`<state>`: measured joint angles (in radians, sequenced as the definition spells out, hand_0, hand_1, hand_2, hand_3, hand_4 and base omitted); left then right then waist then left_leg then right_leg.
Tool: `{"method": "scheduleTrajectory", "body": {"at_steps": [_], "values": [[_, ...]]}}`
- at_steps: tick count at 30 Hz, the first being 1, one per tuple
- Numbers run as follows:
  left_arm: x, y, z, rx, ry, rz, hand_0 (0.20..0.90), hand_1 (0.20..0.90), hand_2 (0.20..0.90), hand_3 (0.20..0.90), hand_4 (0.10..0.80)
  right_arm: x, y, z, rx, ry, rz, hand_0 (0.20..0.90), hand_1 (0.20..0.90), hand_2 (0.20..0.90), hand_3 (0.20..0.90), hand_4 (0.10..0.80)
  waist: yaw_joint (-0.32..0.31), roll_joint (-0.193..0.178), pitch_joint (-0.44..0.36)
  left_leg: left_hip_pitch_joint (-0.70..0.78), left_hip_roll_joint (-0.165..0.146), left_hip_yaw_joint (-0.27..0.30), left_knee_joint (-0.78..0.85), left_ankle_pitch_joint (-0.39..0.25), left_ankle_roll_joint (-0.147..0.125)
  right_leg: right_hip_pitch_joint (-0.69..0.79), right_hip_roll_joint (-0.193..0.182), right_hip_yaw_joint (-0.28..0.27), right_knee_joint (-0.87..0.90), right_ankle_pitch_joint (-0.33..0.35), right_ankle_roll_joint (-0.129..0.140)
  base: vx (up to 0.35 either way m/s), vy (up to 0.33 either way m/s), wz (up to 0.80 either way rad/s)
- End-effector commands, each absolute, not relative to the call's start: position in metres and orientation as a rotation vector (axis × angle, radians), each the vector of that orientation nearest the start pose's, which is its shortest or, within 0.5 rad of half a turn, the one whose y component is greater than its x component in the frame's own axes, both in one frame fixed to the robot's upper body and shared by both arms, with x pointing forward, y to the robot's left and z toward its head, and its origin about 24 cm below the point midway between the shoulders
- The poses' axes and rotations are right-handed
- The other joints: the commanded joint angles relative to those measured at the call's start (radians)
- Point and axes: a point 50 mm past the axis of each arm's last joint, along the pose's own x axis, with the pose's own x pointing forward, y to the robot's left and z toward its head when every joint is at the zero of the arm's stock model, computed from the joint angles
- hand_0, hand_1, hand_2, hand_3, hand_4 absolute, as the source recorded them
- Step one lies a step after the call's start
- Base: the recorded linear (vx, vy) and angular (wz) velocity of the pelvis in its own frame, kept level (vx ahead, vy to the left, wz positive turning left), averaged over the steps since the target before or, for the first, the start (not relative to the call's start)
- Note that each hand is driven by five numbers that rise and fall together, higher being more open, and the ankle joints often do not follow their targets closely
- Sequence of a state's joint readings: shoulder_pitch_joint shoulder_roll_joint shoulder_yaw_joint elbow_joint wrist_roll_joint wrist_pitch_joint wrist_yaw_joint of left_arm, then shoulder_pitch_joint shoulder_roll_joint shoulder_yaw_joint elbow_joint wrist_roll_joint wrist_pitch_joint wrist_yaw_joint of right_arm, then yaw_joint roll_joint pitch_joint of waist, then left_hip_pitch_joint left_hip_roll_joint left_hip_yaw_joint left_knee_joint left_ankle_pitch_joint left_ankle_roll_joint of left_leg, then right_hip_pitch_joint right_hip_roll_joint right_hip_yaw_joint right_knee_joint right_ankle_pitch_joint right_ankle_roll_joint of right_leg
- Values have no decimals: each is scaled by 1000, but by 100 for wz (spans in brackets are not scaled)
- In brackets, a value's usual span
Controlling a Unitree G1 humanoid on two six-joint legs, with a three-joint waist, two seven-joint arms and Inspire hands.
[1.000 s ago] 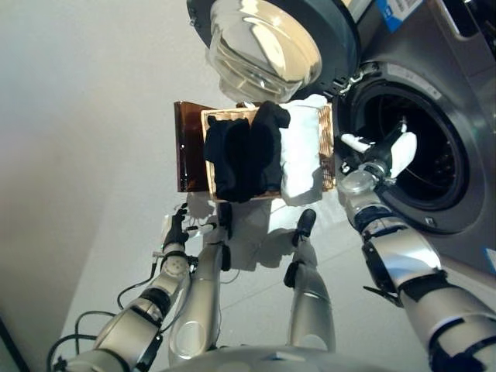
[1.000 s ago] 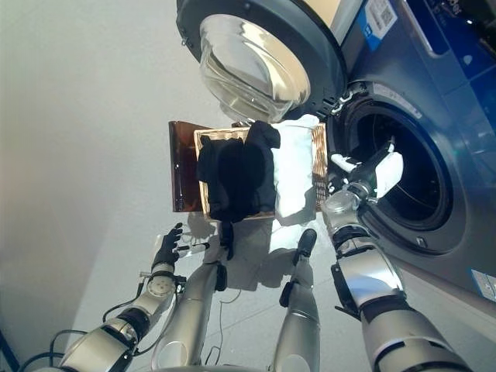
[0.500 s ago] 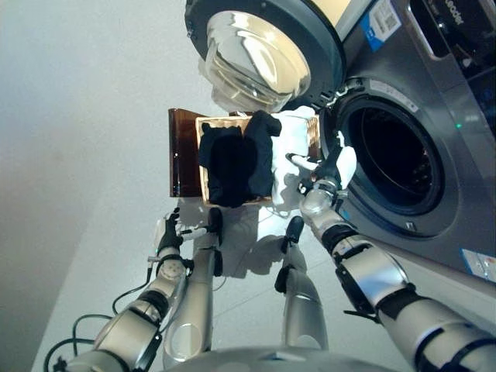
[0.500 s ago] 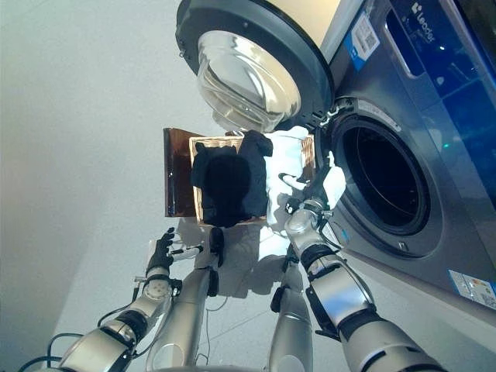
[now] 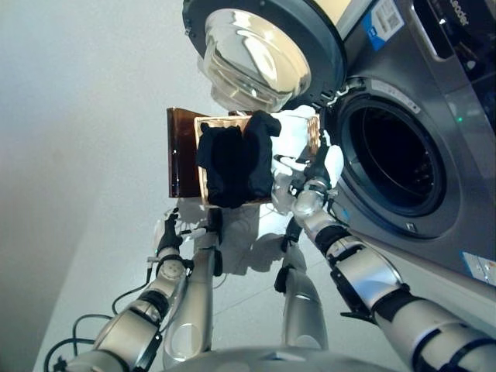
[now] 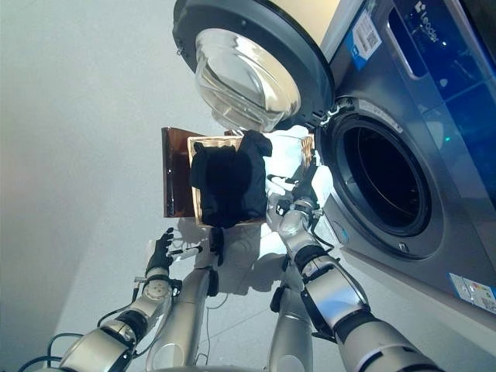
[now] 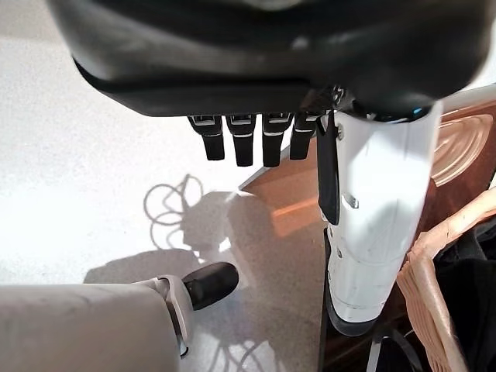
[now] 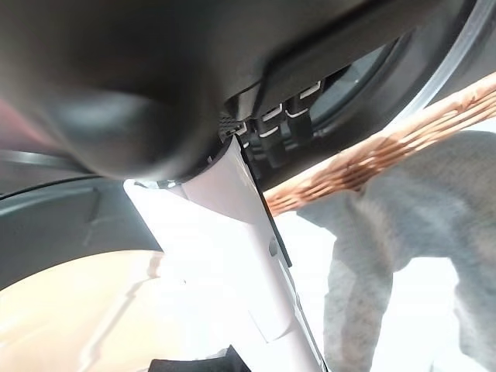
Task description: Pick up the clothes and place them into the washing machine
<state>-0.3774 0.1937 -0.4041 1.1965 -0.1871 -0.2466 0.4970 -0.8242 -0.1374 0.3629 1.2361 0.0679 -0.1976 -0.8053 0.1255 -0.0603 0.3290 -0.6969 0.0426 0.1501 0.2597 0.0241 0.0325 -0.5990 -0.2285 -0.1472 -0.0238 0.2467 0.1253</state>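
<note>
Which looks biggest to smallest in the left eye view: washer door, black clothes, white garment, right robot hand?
1. Washer door
2. Black clothes
3. White garment, partly hidden, so unsure
4. Right robot hand

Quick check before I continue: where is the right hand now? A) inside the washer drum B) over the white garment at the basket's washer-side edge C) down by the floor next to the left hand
B: the right hand is above the white garment at the basket edge, outside the washing machine opening.
</note>
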Motion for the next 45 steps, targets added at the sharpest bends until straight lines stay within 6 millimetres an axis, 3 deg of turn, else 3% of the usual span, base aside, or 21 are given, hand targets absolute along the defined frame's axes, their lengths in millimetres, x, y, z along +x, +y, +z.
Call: {"method": "scheduleTrajectory", "body": {"at_steps": [1,11,45], "values": [[255,190,-81,435,480,320,900,900,900,900,800,379,-162,84,-475,-109,-550,900,900,900,900,800,42,80,37,159,25,-51,-315,139,-88,68,29,9,13,16,18,0,0,0],[257,189,-79,433,471,315,900,900,900,900,800,380,-158,80,-468,-82,-517,900,900,900,900,800,45,85,42,154,24,-50,-315,138,-86,59,30,10,15,17,18,0,0,0],[261,189,-76,436,454,301,900,900,900,900,800,393,-122,100,-563,-123,-346,900,900,900,900,800,67,90,65,132,18,-65,-336,155,-89,48,33,-3,6,23,19,0,0,0]]}}
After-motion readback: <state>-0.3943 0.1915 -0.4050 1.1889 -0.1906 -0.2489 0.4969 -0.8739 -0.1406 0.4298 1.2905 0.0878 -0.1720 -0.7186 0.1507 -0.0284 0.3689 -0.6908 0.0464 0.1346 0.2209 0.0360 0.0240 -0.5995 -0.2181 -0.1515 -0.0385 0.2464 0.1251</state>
